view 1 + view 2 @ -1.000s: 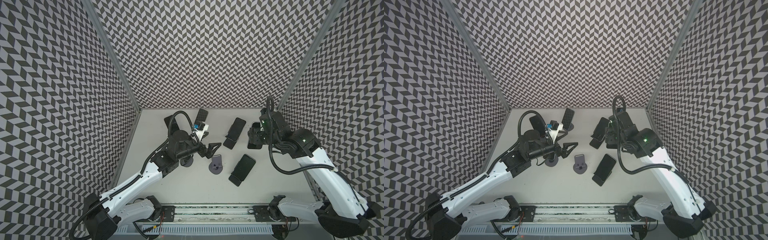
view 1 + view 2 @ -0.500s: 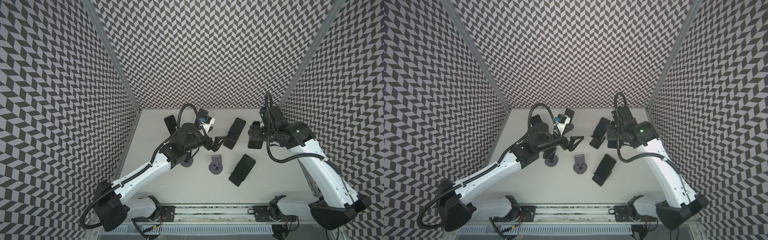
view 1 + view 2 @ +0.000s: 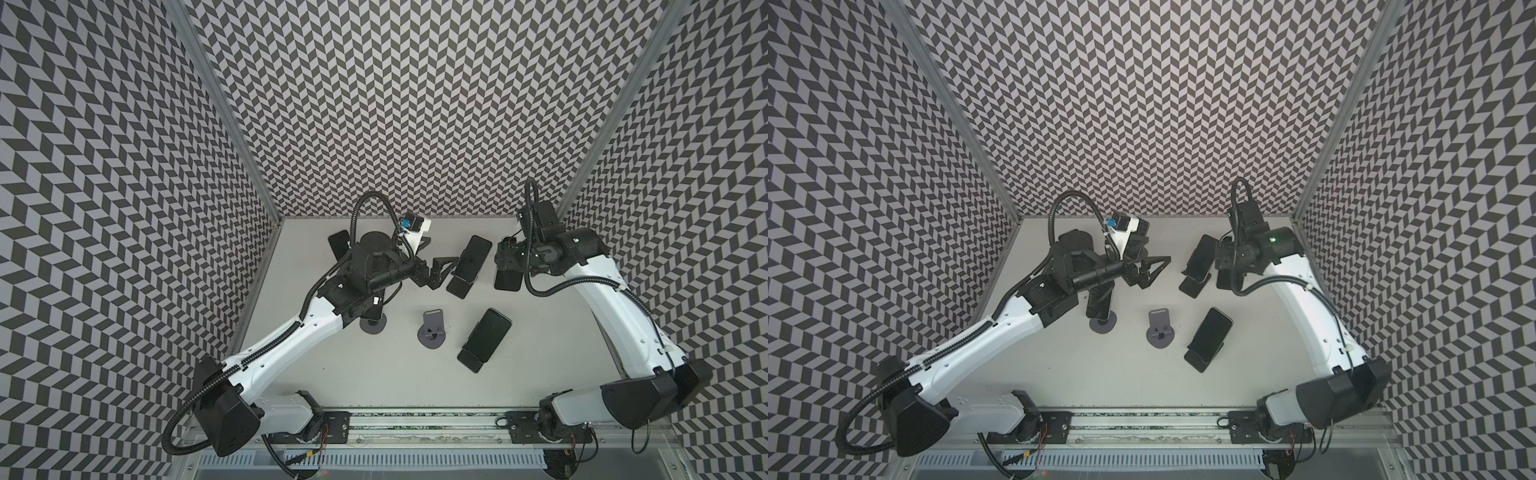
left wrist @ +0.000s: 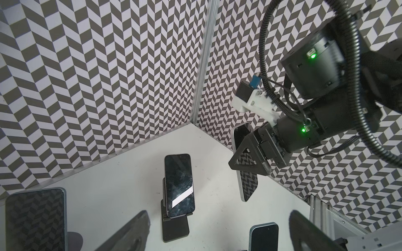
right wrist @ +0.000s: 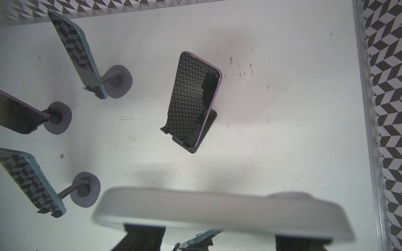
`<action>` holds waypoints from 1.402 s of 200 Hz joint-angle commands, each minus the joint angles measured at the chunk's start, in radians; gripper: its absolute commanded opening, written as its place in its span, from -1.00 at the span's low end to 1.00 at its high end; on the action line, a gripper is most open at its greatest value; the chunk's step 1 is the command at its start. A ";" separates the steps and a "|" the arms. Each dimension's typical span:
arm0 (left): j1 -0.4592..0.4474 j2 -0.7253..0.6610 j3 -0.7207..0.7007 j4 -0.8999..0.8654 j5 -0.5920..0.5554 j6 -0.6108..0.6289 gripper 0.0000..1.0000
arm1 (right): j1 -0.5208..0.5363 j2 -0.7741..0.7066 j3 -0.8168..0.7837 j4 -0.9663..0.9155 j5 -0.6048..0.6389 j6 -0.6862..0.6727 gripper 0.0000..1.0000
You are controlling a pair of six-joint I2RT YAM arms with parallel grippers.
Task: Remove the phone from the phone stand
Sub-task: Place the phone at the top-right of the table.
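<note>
Desk [image 3: 374, 374] of scuffed white inside chevron-patterned walls [image 3: 415, 104]. Other phones [image 3: 484, 338] propped on stands [image 5: 118, 81]; empty grey stand [image 3: 432, 332] mid-desk. Left gripper [image 3: 1156, 271] spread wide. Phone [image 4: 249, 187] clamped aloft in right gripper [image 4: 243, 160], near right wall.

Both top views high overhead, facing down, sharing whole table [image 3: 365, 374]. Left wrist high, sideways; right wrist close, downward.
</note>
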 commanded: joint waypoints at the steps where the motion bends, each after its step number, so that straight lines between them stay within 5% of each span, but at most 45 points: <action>1: 0.015 -0.002 0.010 0.014 0.019 0.004 0.99 | -0.010 0.005 0.044 0.064 -0.011 -0.037 0.26; 192: 0.120 0.074 0.091 -0.047 -0.016 0.260 1.00 | -0.231 0.331 0.211 0.099 -0.068 -0.062 0.19; 280: 0.152 0.095 0.088 -0.011 -0.001 0.269 1.00 | -0.282 0.359 -0.019 0.271 -0.141 0.004 0.13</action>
